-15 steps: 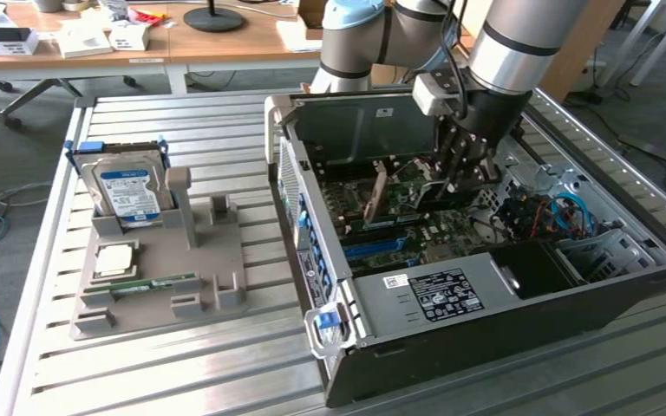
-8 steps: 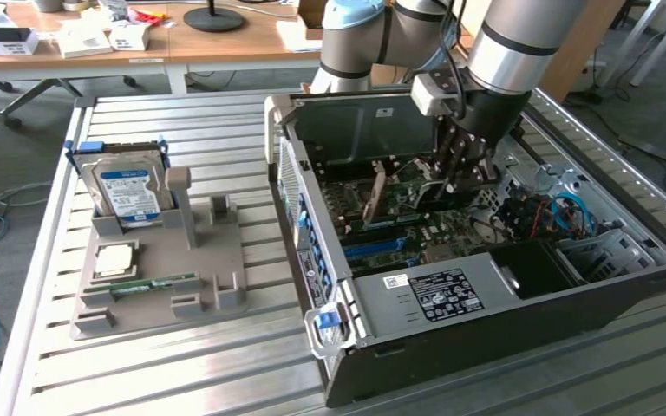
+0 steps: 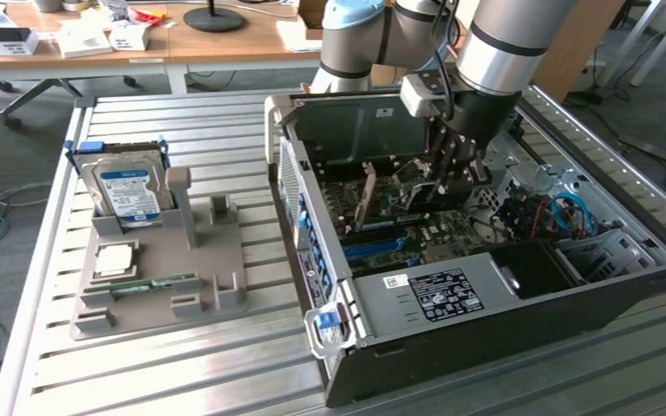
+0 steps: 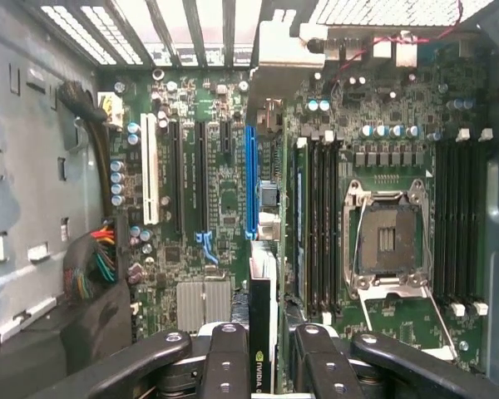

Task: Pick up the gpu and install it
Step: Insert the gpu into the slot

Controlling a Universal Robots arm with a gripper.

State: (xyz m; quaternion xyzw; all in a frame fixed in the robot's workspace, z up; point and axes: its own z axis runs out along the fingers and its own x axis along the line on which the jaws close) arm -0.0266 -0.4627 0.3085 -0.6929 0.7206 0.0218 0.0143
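The gpu (image 4: pixel 264 278) is seen edge-on in the wrist view as a thin dark card with a green logo, clamped between my two black fingers (image 4: pixel 226 353). My gripper (image 4: pixel 262 337) is shut on it. The card hangs just above the motherboard (image 4: pixel 220 199), lined up along the long blue slot (image 4: pixel 251 183), and its silvery bracket (image 4: pixel 283 50) points at the case's slotted rear wall. In the exterior view my gripper (image 3: pixel 449 178) reaches down into the open computer case (image 3: pixel 506 286) with the gpu (image 3: pixel 416 196) beneath it.
An empty processor socket (image 4: pixel 388 237) and memory slots (image 4: pixel 316 224) lie beside the card, with a cable bundle (image 4: pixel 100 262) by the case wall. Outside the case, a grey holder (image 3: pixel 159 269) carries a blue-labelled hard drive (image 3: pixel 128 192), a chip (image 3: pixel 117 258) and a memory stick (image 3: pixel 148 284).
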